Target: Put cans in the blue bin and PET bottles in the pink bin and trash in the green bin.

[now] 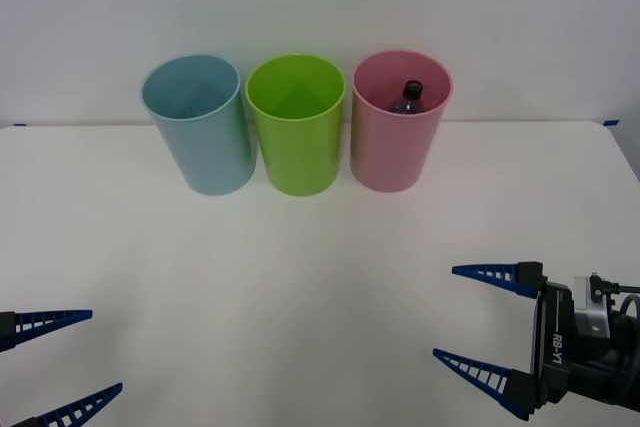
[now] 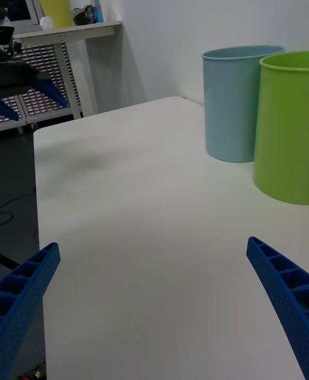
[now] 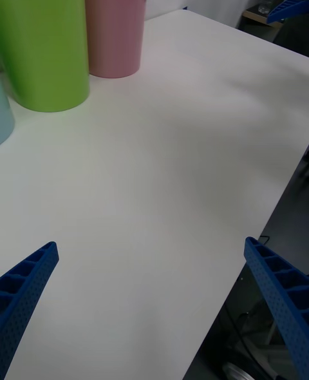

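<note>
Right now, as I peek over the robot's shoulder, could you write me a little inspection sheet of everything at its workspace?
Surface: white table, bare in front of the bins.
Job's things: blue bin, green bin and pink bin stand upright in a row at the far edge; a PET bottle with a black cap sits inside the pink bin.
Clutter: nothing seen on the table.
Grippers: left gripper open at the near left edge; right gripper open at the near right, both holding nothing.
Cables: black cable on the right wrist.
Surroundings: white wall behind; a side shelf with a yellow bin off to the robot's left.
</note>
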